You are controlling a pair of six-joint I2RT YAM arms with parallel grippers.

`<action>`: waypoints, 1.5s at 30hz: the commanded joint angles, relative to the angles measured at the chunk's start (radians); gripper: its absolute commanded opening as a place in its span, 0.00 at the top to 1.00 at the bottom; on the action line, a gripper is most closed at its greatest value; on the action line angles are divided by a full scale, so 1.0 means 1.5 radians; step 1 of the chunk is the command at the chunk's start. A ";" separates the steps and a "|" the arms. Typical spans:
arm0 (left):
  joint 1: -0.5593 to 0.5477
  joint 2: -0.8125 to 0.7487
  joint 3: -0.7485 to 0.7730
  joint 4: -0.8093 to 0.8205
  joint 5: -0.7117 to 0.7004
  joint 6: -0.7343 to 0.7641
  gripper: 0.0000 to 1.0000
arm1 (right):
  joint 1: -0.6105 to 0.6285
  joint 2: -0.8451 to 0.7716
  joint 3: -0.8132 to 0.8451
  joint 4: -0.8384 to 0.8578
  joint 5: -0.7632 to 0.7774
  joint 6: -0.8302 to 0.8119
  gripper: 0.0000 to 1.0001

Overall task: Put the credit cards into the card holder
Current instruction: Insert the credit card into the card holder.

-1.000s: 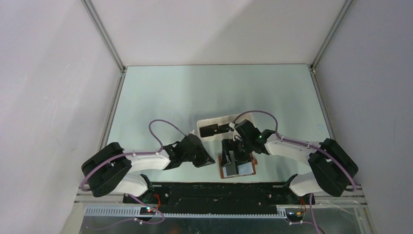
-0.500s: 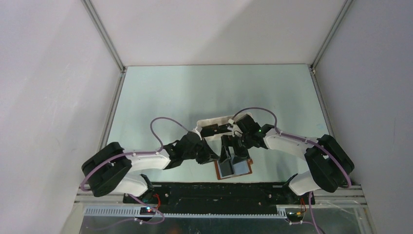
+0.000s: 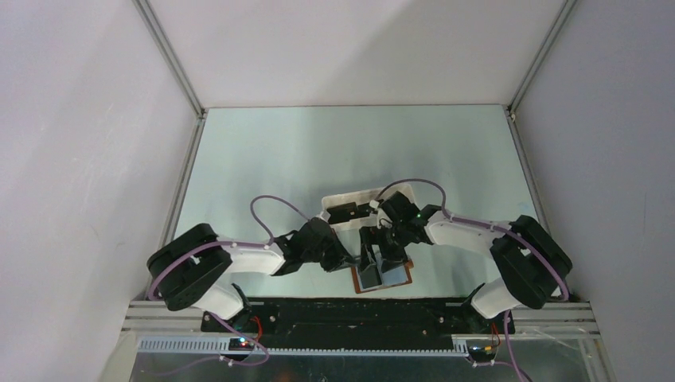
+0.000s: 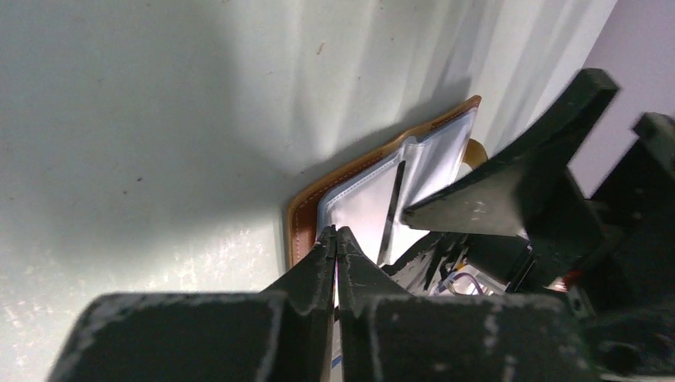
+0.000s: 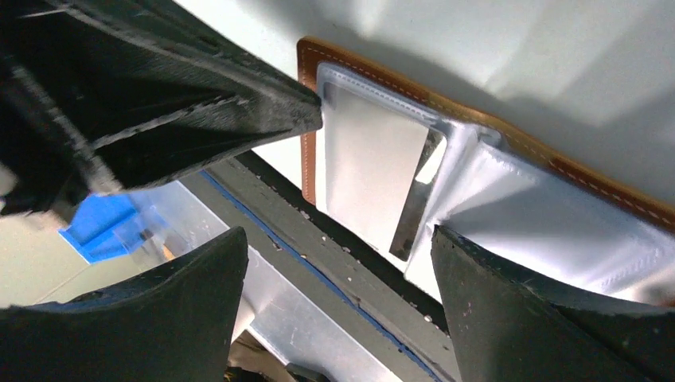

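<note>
1. The card holder (image 5: 362,159) lies open on the table (image 5: 573,48) — brown rim, pale pockets.
2. The right tool (image 5: 338,247) hangs over it, fingers (image 5: 187,310) spread wide.
3. The left tool (image 5: 313,111), closed, touches its corner.

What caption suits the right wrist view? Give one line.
Open right gripper above the open card holder, shut left gripper at its corner.

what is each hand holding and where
Left hand: shut, tips at a corner of the brown leather wallet's pale inner pocket; a pinch cannot be confirmed. Right hand: open, holding nothing.
</note>
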 commanded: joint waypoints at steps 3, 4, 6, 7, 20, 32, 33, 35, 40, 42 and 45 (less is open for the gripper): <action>0.001 -0.031 -0.012 0.018 0.006 -0.009 0.89 | 0.020 0.068 0.019 0.069 -0.019 0.006 0.17; 0.001 -0.032 -0.012 0.018 0.009 -0.008 0.87 | 0.022 0.075 0.019 0.084 -0.035 0.009 0.18; 0.001 -0.036 -0.011 0.017 0.011 -0.004 0.80 | 0.027 0.077 0.019 0.095 -0.049 0.016 0.23; 0.000 -0.039 -0.012 0.018 0.011 -0.003 0.76 | 0.029 0.075 0.019 0.098 -0.051 0.019 0.27; 0.001 -0.137 -0.025 -0.077 -0.010 0.002 0.53 | 0.023 0.005 0.019 -0.007 0.042 -0.023 0.36; -0.001 -0.098 -0.015 -0.084 0.022 0.002 0.63 | 0.024 0.116 0.019 0.053 0.048 -0.033 0.89; -0.001 -0.090 -0.013 -0.085 0.023 0.002 0.63 | 0.025 0.121 0.019 0.054 0.051 -0.033 0.93; -0.001 -0.078 -0.008 -0.087 0.024 0.005 0.61 | 0.026 0.134 0.019 0.052 0.066 -0.035 1.00; -0.005 -0.066 0.010 -0.120 0.015 0.022 0.52 | 0.033 0.157 0.019 0.040 0.100 -0.044 1.00; -0.007 -0.073 0.022 -0.155 0.001 0.032 0.48 | 0.034 0.161 0.019 0.037 0.108 -0.046 1.00; -0.008 -0.079 0.038 -0.200 -0.006 0.042 0.42 | 0.036 0.165 0.019 0.039 0.107 -0.045 1.00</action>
